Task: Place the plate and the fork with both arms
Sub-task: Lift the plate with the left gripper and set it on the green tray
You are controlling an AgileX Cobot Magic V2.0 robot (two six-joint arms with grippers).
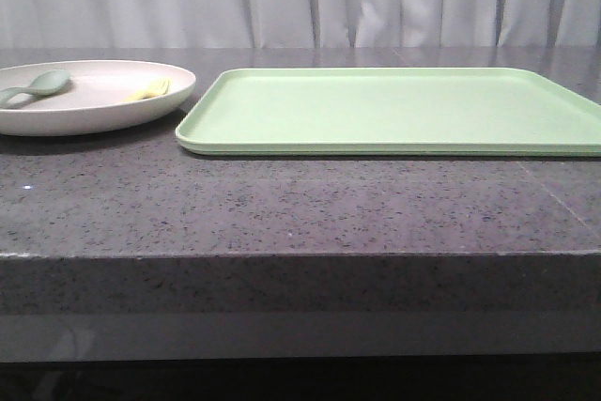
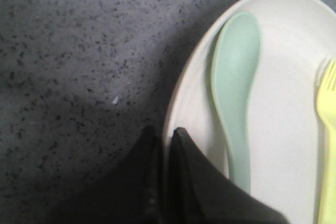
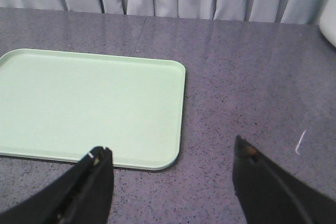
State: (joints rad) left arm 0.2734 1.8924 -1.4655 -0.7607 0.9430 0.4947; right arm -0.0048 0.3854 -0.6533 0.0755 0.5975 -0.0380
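Note:
The off-white plate rests on the dark stone table at the far left, and the yellow fork lies inside it. In the left wrist view my left gripper is shut on the plate, one black finger outside the rim and one inside. The fork lies flat in the dish, away from those fingers. My right gripper is open over bare table, just off the near corner of the green tray, with nothing between its fingers. Neither gripper appears in the front view.
A pale blue-green spoon lies in the plate between the gripped rim and the fork. A flat light-green tray sits just right of the plate. The table's front edge runs close to the camera. A white object shows at one edge of the right wrist view.

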